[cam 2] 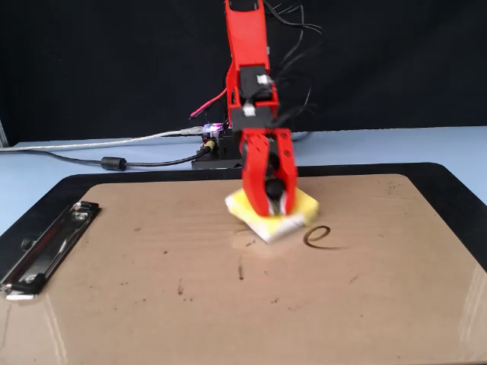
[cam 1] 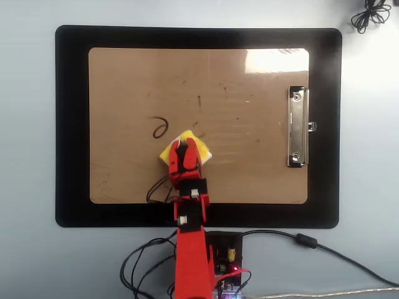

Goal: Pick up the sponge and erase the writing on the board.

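Observation:
The tan board lies on a black mat, with its silver clip on the right in the overhead view. My red gripper is shut on the yellow sponge and holds it down on the board near its middle. Of the writing, only one looped letter shows, just left of the sponge. In the fixed view the gripper stands upright over the sponge, and the letter lies right of it on the board. The sponge's centre dot is hidden by the fingers.
Small dark specks and a short stroke are scattered on the board. The arm's base electronics and cables sit at the near edge of the mat. A coiled cable lies at the top right. In the fixed view the clip is at the left.

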### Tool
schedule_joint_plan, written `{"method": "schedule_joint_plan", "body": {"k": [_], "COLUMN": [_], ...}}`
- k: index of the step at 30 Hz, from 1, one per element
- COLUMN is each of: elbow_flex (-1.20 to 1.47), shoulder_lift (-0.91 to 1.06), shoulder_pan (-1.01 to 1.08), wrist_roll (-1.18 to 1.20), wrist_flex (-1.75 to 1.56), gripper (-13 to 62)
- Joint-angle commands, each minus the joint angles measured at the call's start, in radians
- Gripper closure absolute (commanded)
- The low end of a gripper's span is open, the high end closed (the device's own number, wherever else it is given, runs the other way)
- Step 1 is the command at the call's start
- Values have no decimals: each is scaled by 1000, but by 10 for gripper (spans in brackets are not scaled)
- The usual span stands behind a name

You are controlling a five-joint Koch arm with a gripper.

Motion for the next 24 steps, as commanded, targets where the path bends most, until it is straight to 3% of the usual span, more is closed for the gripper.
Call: {"method": "schedule_joint_plan", "body": {"k": [1, 4, 9, 12, 16, 21, 23, 24], "elbow_flex": [101, 107, -295, -492, -331, 133, 117, 28], "shoulder_lift": [253, 258, -302, -520, -371, 201, 219, 127], "shoulder_pan": [9, 31, 78, 78, 80, 74, 75, 75], "wrist_roll": [75, 106, 118, 117, 120, 118, 118, 118], "wrist_flex": [78, 77, -107, -153, -132, -75, -64, -61], "gripper": [574, 574, 574, 574, 574, 574, 574, 574]}}
